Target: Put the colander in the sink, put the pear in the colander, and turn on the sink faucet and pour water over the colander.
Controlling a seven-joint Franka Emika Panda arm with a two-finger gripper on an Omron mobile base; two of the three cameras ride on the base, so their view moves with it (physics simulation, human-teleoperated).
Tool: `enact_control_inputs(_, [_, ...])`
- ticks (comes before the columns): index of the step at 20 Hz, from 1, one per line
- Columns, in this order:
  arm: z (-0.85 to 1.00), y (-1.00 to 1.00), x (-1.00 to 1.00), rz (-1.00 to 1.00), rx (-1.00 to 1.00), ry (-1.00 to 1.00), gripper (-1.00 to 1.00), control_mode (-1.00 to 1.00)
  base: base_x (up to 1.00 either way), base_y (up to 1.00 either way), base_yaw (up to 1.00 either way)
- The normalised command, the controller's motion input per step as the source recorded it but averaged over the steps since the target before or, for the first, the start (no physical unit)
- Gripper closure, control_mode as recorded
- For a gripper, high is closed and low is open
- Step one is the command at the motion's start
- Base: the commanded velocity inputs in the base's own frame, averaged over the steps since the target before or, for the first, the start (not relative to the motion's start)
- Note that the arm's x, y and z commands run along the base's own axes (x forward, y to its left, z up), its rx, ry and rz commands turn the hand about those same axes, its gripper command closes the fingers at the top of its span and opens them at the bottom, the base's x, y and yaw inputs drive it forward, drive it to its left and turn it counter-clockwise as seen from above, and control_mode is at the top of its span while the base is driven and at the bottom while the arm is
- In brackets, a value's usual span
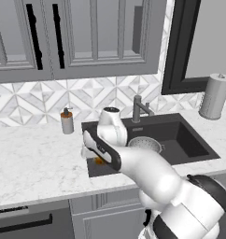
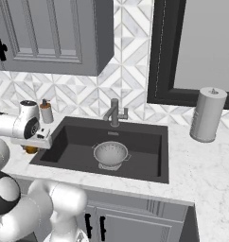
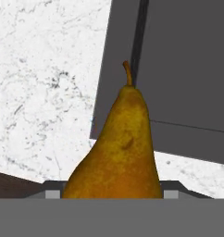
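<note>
A: Which step is the robot on?
B: The second, by the look of it. The colander (image 2: 111, 154), a round silver bowl dotted with holes, already sits in the sink (image 2: 149, 144), upright on its ring base near the drain. The pear (image 3: 117, 148) is at the jaws, over the sink's near left corner and the marble desk (image 1: 35, 158).
A: Are the jaws clamped on it?
B: Likely, since the pear fills the hand view right at them, but the tips are hidden, so it cannot be told for sure.
A: And next?
B: Probably carrying the smooth, golden-brown pear, narrow at the stem, over to the colander and lowering it in. The grey faucet (image 2: 114, 112) stands behind, untouched
</note>
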Motion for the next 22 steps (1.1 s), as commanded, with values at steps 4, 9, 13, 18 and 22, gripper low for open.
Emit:
enact_control_inputs(4, [0.15,-1.0,0.0,0.0,0.0,0.0,1.0,-1.0,0.0,0.0,0.0])
enact_control_inputs(9, [0.0,-0.85,0.02,0.0,0.0,0.0,1.0,-1.0,0.0,0.0,0.0])
enact_control_inputs(13, [0.0,-0.73,0.12,0.0,0.0,0.0,1.0,-1.0,0.0,0.0,0.0])
enact_control_inputs(18, [-0.05,-0.66,0.1,0.01,0.01,0.0,1.0,-1.0,0.0,0.0,0.0])
enact_control_inputs(22, [-0.04,-0.53,0.18,0.01,0.0,0.0,1.0,-1.0,0.0,0.0,0.0])
